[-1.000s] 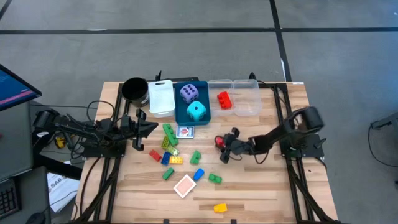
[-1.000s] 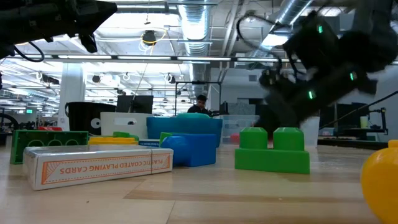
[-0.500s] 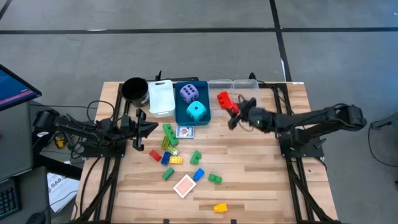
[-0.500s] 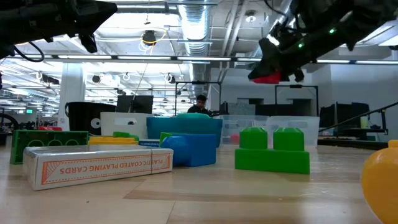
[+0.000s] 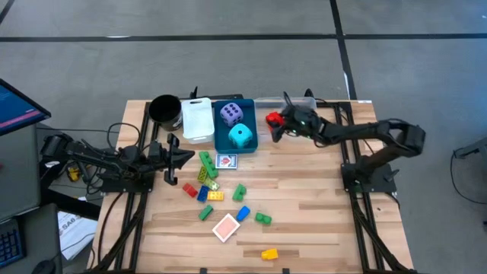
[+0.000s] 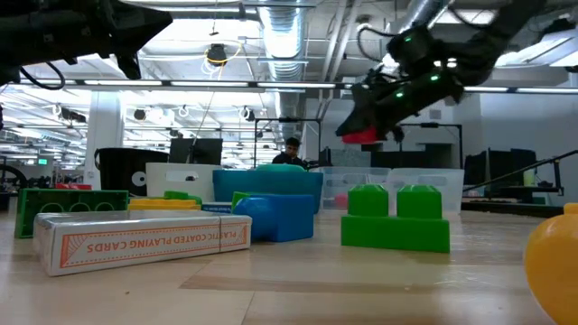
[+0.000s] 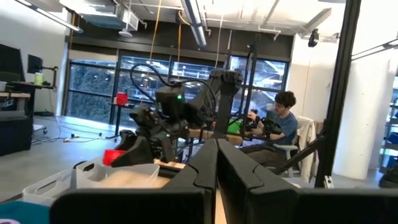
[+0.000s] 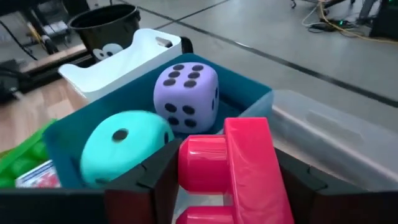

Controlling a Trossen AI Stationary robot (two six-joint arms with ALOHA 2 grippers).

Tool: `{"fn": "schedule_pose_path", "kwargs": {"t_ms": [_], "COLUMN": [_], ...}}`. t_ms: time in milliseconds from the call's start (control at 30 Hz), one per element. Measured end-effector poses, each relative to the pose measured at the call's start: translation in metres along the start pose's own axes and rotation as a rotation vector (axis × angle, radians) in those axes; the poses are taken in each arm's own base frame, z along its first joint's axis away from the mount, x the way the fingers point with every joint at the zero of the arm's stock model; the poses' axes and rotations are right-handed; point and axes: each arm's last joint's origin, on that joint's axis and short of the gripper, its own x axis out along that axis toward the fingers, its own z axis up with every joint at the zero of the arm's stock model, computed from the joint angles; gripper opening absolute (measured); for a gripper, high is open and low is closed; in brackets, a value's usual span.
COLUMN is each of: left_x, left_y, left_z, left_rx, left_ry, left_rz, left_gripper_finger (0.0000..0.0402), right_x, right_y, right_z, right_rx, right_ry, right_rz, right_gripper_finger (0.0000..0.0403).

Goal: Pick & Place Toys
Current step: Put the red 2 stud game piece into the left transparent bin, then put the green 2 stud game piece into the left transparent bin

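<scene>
My right gripper (image 5: 278, 125) hangs over the clear bin (image 5: 268, 103) at the far edge, beside the blue bin (image 5: 222, 134). It is shut on a red brick (image 8: 249, 168). The blue bin holds a purple die (image 8: 186, 90) and a cyan die (image 8: 124, 146). Several loose bricks lie on the table's middle, among them a green one (image 5: 206, 162) and a yellow one (image 5: 269, 254). A card box (image 5: 227, 160) and a red-backed card (image 5: 226, 227) lie flat among them. My left gripper (image 5: 185, 156) waits shut above the table's left side. My right gripper pinches the red brick between its two fingers (image 8: 155, 180), one on each side of the brick (image 8: 267, 186). The fingers slant down from the table's right. The brick is lifted clear (image 6: 361, 135), high above the table and over the clear bin.
A white bin (image 5: 198, 119) and a black cup (image 5: 164, 109) stand left of the blue bin. A second clear bin (image 5: 302, 120) stands to the right. In the low view a green brick (image 6: 396, 219) and the card box (image 6: 144, 239) lie near the front edge.
My right gripper has risen from the table's middle and swung toward the far edge, then toward the left, carrying the red brick clear of the table to a place over the clear bin. My left arm has kept still.
</scene>
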Motion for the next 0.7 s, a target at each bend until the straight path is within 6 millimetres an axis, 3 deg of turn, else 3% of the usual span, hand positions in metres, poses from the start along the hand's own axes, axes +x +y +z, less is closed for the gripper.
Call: {"fn": "schedule_pose_path", "kwargs": {"t_ms": [133, 267, 500, 700], "left_x": [0.000, 0.000, 0.000, 0.000], "left_y": [0.000, 0.000, 0.001, 0.001], "left_z": [0.000, -0.002, -0.006, -0.006], "left_rx": [0.002, 0.004, 0.007, 0.006], "left_ry": [0.002, 0.017, 0.059, 0.059], "left_rz": [0.008, 0.009, 0.011, 0.011], "left_gripper_finger": [0.0003, 0.0003, 0.0003, 0.0003], "right_x": [0.020, 0.025, 0.014, -0.007], "right_y": [0.007, 0.015, 0.006, 0.007], "right_z": [0.013, 0.025, 0.032, 0.040], "right_rx": [-0.084, -0.094, -0.039, -0.039], "right_ry": [-0.015, -0.043, -0.004, 0.038], "right_rz": [0.027, 0.073, 0.044, 0.042], "right_gripper_finger": [0.0179, 0.0209, 0.0281, 0.0294]}}
